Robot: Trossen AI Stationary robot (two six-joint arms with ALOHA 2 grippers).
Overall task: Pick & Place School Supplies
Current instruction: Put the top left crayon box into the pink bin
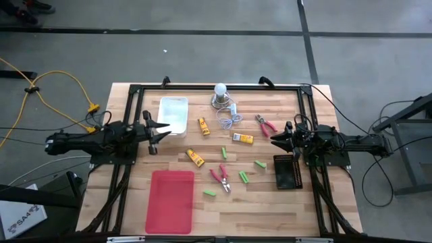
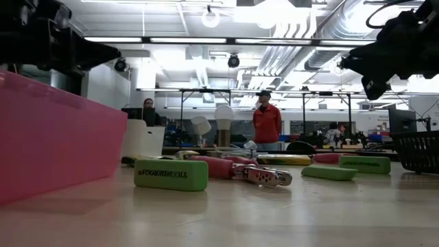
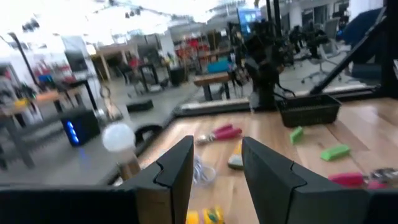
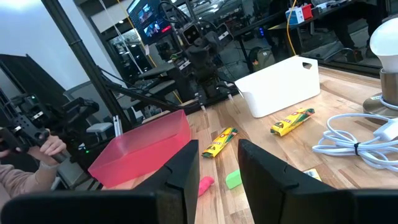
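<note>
- Table [image 1: 135, 202]: wooden top with a dark frame around it.
- Left arm [image 1: 88, 140]: reaches in from the table's left edge. Left gripper [image 1: 162, 130] hangs beside the white bin; its fingers [image 3: 177, 171] stand apart with nothing between them.
- Right arm [image 1: 351, 143]: reaches in from the right edge. Right gripper [image 1: 275, 138] hangs just above the black basket, near one pair of pliers; fingers [image 4: 183, 168] apart, empty.
- Red tray [image 1: 172, 200]: lower left of centre, nothing visible in it.
- White bin [image 1: 173, 115]: upper left of centre, just right of the left gripper.
- Black basket [image 1: 285, 171]: right side, below the right gripper.
- Bulb [image 1: 220, 90] with coiled cord [image 1: 229, 118]: top centre, on a small base.
- Pink pliers, two: one [image 1: 265, 124] right of the cord, one [image 1: 221, 178] at the centre, right of the tray.
- Orange packs, three: one [image 1: 203, 126] right of the bin, one [image 1: 243, 138] below the cord, one [image 1: 195, 157] above the tray's upper right corner.
- Green sticks, four: one [image 1: 224, 153] above the centre pliers, one [image 1: 260, 164] left of the basket, one [image 1: 244, 177] right of the centre pliers, one [image 1: 210, 193] beside the tray.
</note>
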